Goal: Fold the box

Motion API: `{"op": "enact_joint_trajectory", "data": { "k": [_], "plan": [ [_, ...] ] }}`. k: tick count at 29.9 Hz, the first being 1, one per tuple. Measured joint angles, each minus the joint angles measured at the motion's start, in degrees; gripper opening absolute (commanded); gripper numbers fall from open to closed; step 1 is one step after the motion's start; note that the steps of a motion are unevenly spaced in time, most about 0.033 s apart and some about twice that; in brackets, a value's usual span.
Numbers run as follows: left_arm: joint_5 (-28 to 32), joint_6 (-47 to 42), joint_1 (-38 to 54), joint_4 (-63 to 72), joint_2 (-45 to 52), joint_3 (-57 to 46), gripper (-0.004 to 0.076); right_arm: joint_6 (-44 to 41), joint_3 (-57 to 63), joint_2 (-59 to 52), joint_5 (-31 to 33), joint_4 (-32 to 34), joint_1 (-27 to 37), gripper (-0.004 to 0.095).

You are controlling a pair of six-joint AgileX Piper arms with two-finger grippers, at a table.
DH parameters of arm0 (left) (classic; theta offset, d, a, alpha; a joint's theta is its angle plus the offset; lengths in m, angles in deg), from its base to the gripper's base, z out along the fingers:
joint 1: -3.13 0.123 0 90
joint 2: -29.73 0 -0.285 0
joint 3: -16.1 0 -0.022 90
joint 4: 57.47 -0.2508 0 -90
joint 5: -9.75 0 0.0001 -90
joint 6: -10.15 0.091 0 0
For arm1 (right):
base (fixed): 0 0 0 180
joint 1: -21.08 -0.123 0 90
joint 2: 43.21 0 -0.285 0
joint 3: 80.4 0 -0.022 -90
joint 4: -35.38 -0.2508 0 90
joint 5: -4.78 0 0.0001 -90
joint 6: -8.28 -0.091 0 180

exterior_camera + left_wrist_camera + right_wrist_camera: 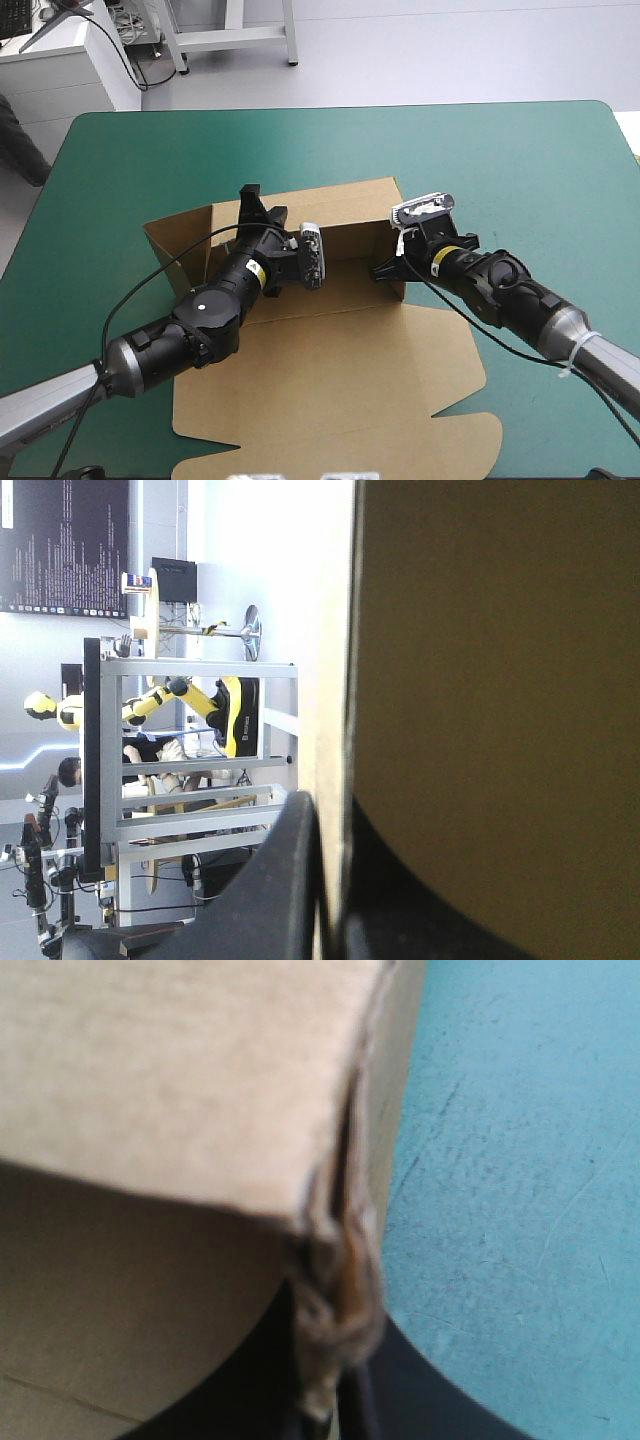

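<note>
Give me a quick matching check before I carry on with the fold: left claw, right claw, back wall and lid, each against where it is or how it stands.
Things:
1. left claw
2. right claw
3. back wall
4. lid

States:
A. lying flat toward the near edge of the table
B. shut on the right side of the box
C. standing upright
D. shut on the left side of the box

Pairs: 1-D, 2-B, 3-C, 4-A
</note>
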Motion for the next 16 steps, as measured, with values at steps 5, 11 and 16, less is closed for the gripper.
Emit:
{"op": "enact_joint_trajectory", "data": {
  "k": [5,11,16],
  "plan": [
    [-0.14,0.0,-0.36,-0.85,0.06,0.0,-0.0003,-0.97,0.0,0.06,0.0,0.0,0.0,-0.0017],
    [-0.04,0.0,-5.44,-0.85,1.11,0.0,0.0115,-1.78,-0.09,0.73,-1.19,-0.06,-0.17,-0.0015],
    [-0.3,0.0,-9.75,-0.85,2.08,0.0,0.0298,-1.78,-0.79,1.99,-2.39,-0.06,-0.22,-0.0015]
  ]
}}
